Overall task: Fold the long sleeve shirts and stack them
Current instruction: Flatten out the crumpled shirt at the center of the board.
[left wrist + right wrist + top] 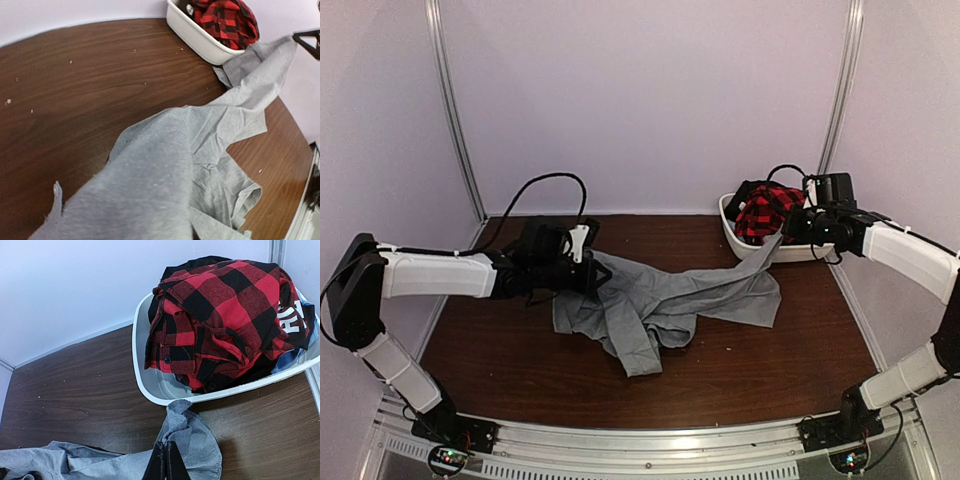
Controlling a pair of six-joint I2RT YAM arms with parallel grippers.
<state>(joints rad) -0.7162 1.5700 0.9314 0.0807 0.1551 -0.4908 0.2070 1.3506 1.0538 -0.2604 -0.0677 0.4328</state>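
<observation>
You have a plain light-grey shirt [660, 305] on a dark brown table [800, 350]. Your white tub [729, 218] holds red-and-black checked cloth [765, 210].

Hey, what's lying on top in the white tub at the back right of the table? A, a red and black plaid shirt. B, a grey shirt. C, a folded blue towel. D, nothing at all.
A: a red and black plaid shirt is heaped on top in the white tub, while the grey shirt lies out on the table.

left end effector [586, 277] tips hidden by grey shirt [660, 300], tub [136, 355] cropped
</observation>
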